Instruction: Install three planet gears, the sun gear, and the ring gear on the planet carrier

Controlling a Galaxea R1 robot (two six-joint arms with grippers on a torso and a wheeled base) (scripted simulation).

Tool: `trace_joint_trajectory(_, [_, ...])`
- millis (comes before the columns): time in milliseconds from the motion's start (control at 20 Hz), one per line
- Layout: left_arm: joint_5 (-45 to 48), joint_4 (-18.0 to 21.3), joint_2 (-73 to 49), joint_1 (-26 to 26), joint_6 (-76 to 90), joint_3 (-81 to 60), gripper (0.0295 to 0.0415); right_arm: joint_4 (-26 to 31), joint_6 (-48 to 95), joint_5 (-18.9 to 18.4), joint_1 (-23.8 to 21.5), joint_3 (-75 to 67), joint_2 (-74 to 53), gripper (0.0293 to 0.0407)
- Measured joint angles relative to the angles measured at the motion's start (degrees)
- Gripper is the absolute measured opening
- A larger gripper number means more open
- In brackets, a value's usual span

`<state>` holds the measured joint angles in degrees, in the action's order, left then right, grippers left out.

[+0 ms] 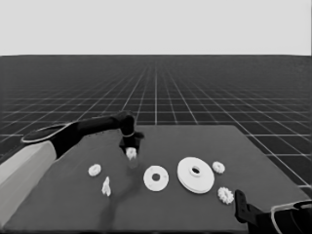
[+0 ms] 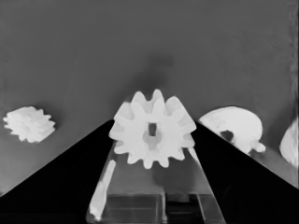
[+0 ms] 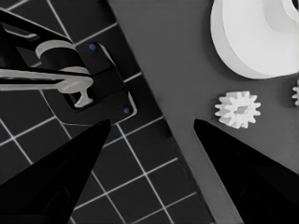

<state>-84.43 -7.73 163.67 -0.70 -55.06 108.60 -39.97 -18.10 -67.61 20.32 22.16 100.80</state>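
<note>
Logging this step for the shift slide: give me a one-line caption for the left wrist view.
Left hand shut on a small toothed gear, lifted above the table.

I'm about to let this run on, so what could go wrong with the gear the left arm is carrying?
The left pincer grips a gear only by its toothed edge, above the table, so it could twist or slip out. It must still reach the smaller round part, whose hole leaves little margin.

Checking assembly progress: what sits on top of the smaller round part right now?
Nothing: the smaller round part lies bare, hole open. The left gripper holds a gear above the table behind it.
</note>
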Motion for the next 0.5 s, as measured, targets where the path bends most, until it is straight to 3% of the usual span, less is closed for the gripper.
trace_joint_trajectory(300, [-0.6,1.0,-0.1,-1.1,-0.1,-0.2,0.0312,0.0,0.0,0.0,0.0,0.0,0.0,0.0385])
trace_joint_trajectory(500, [-2.1,-0.4,9.9,-0.5,-12.6,-3.1,0.0312,0.0,0.0,0.0,0.0,0.0,0.0,0.0385])
